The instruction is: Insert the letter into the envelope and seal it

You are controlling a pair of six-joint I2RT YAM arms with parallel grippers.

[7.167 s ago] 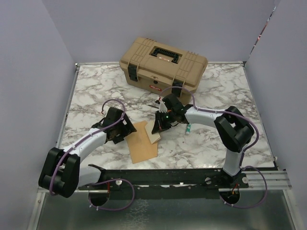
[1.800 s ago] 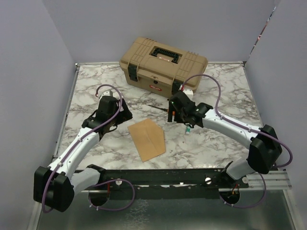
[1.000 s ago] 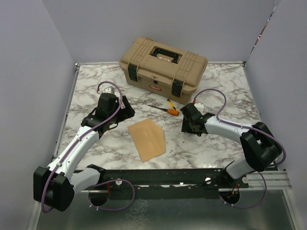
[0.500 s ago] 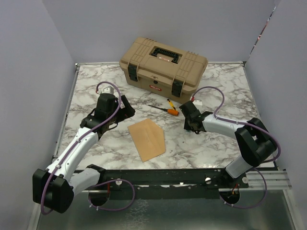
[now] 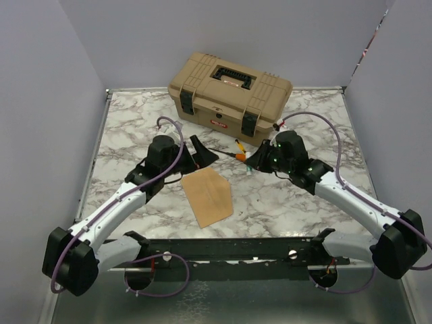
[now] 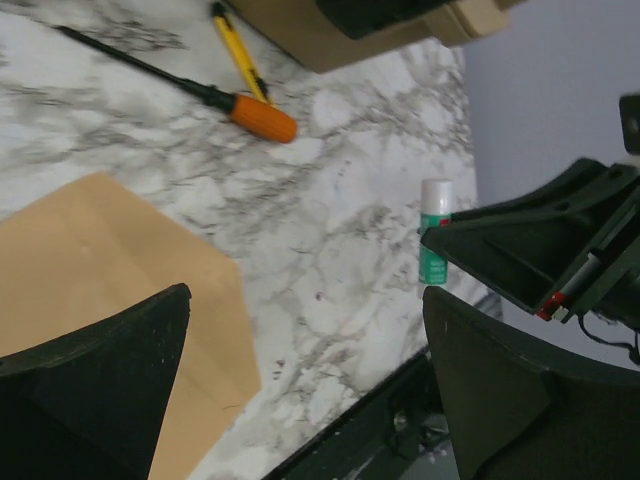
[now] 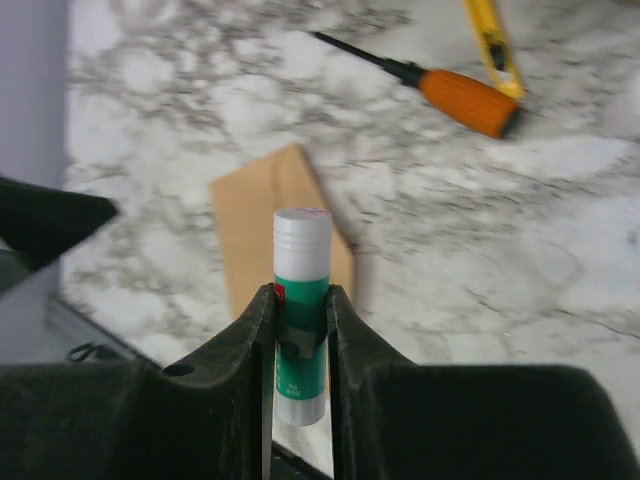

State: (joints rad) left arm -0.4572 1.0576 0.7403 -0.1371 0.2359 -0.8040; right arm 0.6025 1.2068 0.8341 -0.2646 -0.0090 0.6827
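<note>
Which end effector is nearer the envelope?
Left: the left end effector hovers open above the envelope's far edge; the right end effector, gripping a glue stick, is farther right.

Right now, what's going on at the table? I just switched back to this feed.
The right gripper has its fingers shut on a green-and-white glue stick, held off the table to the right of the brown envelope. The envelope lies flat and its pointed flap looks unfolded, so it isn't sealed yet. No separate letter shows; it may already be inside. The left gripper hovers wide open and empty at the envelope's far end. A screwdriver and toolbox lie behind.
</note>
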